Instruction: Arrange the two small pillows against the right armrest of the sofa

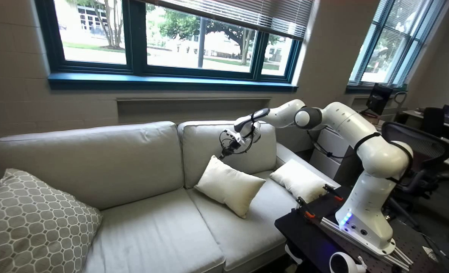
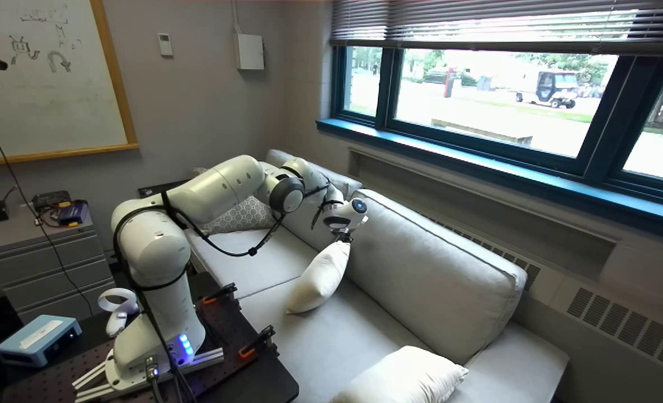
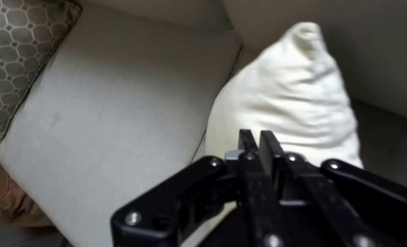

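Pillow [image 2: 320, 278] slants beneath the gripper [image 3: 257, 135], pinched at its upper end.

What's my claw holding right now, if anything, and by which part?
The claw appears to grip the steeply tilted white pillow near its top corner; the exact contact isn't clear.

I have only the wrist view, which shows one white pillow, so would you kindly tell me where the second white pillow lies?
Observer: The second white pillow lies on the sofa seat, beside the armrest.
Operator: Thank you; is the nearer pillow, the one at my gripper, touching it?
Observer: No, in an exterior view a stretch of the sofa seat shows between them.
Operator: Is there anything hard close by that I should mind?
Observer: Two black clamps are fixed along the edge of the table, on the side facing the sofa seat.
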### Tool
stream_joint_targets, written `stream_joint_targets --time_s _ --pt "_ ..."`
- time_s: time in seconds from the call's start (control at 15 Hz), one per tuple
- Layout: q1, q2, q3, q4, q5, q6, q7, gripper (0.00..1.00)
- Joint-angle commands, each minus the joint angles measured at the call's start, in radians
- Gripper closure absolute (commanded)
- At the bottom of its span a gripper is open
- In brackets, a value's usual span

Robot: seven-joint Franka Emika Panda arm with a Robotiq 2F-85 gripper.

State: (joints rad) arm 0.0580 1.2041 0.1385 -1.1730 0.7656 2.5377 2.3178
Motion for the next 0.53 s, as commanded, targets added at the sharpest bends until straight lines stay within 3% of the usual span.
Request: stream_joint_targets --time_s 0.0,0.2,0.27,0.33,0.4,0.47 --pt "-0.056 -0.159 0.056 -0.244 0.137 0.198 -0.129 0.89" --pt "-0.146 -0.236 0.130 -0.389 0.218 0.252 -0.343 0.90" --pt "-0.157 -0.258 0.122 -0.433 0.255 0.249 -0.412 0.64" --pt "-0.079 -0.166 0.058 -0.284 0.235 0.228 -0.300 0.64" --pt "-0.090 -0.180 0.056 -0.310 0.253 0.222 -0.330 0.83" --pt "-0.090 -0.179 0.047 -0.308 0.251 0.217 -0.328 0.76"
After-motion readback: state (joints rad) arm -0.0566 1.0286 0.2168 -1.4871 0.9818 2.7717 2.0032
